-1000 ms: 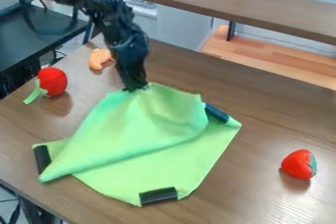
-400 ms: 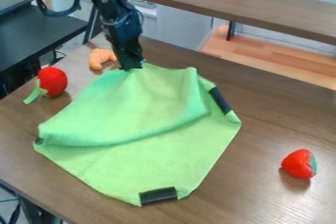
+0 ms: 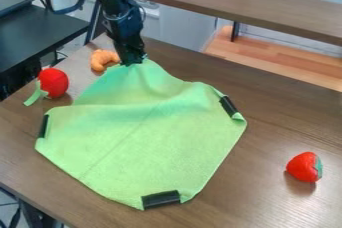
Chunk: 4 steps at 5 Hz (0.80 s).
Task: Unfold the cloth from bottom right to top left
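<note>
- While guiding the raised part of the green cloth (image 3: 147, 142) toward the far left, best to draw the corner outward first and only then down, so as to take up slack rather than drop a fresh fold.
- Claw (image 3: 133, 63) clenched on the cloth's far corner; cloth lying across the middle of the tabletop (image 3: 254, 192), near part spread out, far part sloping up to the grip.
- Probably late in the unfolding, with mainly the far portion left to settle.
- Pull gently and evenly, to smooth the bend across the far half without dragging the whole sheet along.
- Watch the left dark strip (image 3: 43, 126), the right dark strip (image 3: 228, 105) and the near dark strip (image 3: 161, 199) at the cloth's edges for any sign of slipping or curling.
- Mind the orange curled toy (image 3: 101, 60), just beside the claw on the left; easily nudged or covered by too wide a swing.
- Less to fear from the red toy (image 3: 53, 82) farther left, or from the toy strawberry (image 3: 305, 167), well apart on the right.
- Let go low, to avoid a rumpled corner.
</note>
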Available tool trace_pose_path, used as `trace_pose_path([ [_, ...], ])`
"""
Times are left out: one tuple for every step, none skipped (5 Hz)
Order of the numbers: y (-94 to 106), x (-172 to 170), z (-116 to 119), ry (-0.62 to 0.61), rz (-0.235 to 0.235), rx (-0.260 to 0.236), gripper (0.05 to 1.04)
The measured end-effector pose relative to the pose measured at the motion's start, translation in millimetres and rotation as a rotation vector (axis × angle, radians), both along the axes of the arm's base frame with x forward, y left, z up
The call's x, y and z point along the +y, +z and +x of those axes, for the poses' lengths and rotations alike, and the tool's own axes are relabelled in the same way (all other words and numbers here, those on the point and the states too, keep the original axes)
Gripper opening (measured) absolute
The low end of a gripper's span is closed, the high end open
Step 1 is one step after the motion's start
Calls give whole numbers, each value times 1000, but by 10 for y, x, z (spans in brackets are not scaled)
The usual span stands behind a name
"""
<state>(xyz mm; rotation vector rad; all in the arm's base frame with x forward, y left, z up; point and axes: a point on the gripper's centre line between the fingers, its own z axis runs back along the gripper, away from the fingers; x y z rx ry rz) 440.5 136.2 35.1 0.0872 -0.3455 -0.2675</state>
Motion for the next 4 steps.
trace_pose_path([
  [13,30,68,-12,21,-21,49],
  [94,59,152,-39,59,-56,49],
  [181,37,235,-68,101,-76,49],
  [175,75,287,-80,126,-78,66],
])
